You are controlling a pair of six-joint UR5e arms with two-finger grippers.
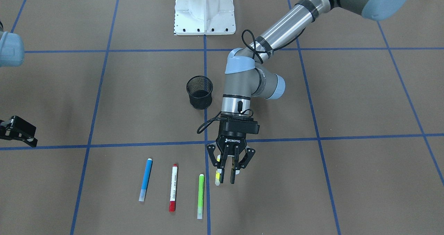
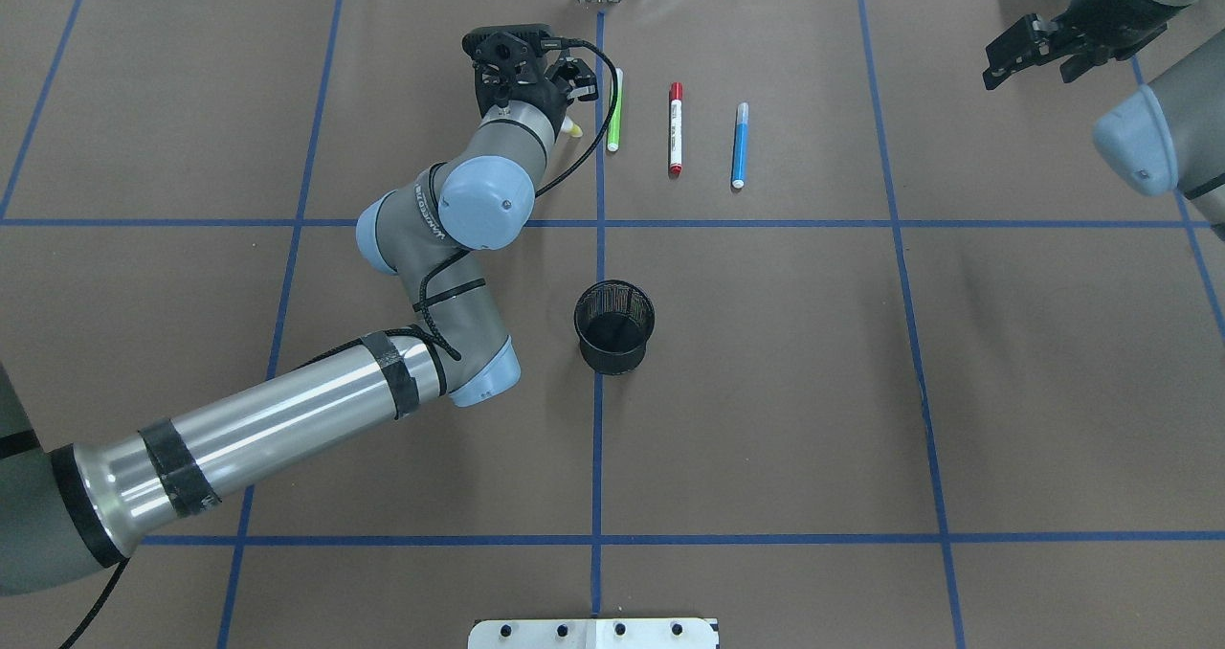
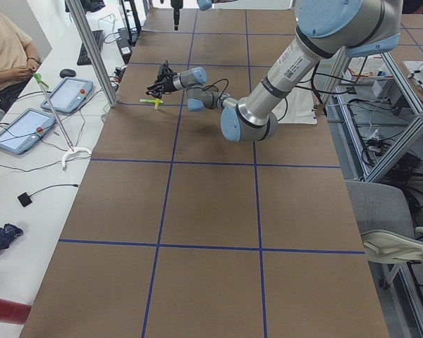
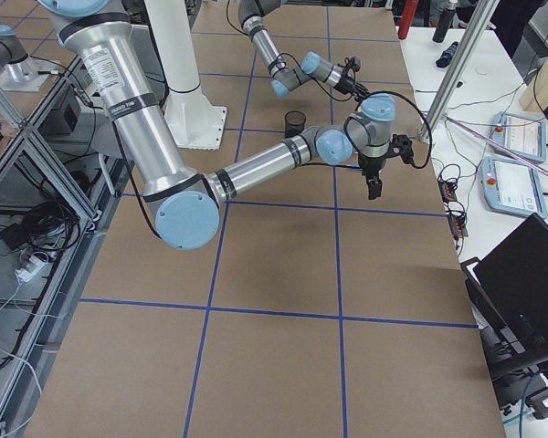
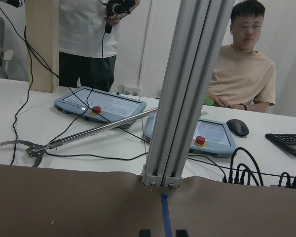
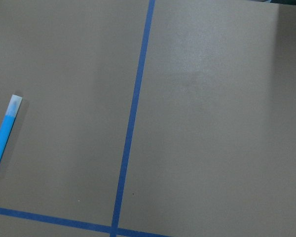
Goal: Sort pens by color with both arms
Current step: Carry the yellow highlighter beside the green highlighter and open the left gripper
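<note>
My left gripper (image 1: 229,179) points more sideways than down at the far side of the table. Its fingers are partly open above the yellow pen (image 1: 217,175), which lies on the table. The pen's tip shows in the overhead view (image 2: 572,129). The green pen (image 1: 200,197), the white pen with red ends (image 1: 173,188) and the blue pen (image 1: 146,179) lie side by side in a row beside it. My right gripper (image 1: 34,136) hovers empty and open far to the side. The blue pen (image 6: 2,143) shows at the left edge of the right wrist view.
An empty black mesh cup (image 2: 614,326) stands upright at the table's middle. The white pedestal base (image 1: 204,11) is at the robot's side. An aluminium post (image 5: 187,89) stands at the far table edge, with control tablets and two people behind it.
</note>
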